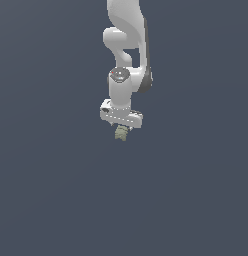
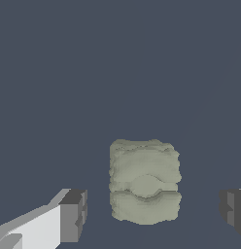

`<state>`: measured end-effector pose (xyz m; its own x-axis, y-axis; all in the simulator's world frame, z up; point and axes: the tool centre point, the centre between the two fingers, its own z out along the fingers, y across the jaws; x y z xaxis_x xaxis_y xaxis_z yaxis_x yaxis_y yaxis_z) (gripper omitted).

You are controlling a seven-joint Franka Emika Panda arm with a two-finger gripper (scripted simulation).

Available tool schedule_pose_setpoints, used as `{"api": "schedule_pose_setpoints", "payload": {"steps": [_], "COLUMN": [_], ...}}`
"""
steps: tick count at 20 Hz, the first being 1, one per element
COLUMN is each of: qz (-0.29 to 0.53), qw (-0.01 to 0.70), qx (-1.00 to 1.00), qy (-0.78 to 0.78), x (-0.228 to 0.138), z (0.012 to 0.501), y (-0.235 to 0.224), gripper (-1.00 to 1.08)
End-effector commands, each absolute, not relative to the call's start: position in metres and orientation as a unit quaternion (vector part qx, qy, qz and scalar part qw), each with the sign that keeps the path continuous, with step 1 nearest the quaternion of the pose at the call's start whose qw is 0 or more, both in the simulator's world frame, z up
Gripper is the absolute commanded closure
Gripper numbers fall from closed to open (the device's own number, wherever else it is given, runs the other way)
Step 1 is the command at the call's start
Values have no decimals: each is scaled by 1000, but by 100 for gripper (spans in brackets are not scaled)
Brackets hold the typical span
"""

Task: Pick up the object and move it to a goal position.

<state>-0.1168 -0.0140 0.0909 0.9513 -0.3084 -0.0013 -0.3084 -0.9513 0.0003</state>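
The object [image 2: 144, 181] is a small olive-green lumpy item with stacked horizontal ridges. In the wrist view it lies between my two grey fingertips [image 2: 74, 215], with a gap on each side, so neither pad touches it. My gripper [image 2: 154, 211] is open around it. In the exterior view the object [image 1: 121, 133] shows just under the white gripper [image 1: 122, 131], whose fingers are hidden behind the hand and the object.
The white arm [image 1: 127, 45] comes down from the top of the exterior view. The ground is a plain dark blue-grey surface [image 1: 56, 190] with nothing else visible on it.
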Motion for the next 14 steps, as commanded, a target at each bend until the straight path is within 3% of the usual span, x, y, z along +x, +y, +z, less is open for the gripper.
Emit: {"api": "schedule_pose_setpoints", "payload": {"steps": [1,14], "qz": [0,0], "qw": [0,0], "qx": [987,987], "qy": [-160,-159], "x": [-120,-121], "z": [90,56], "y": [-14,-14], "gripper": [-92,-92]}}
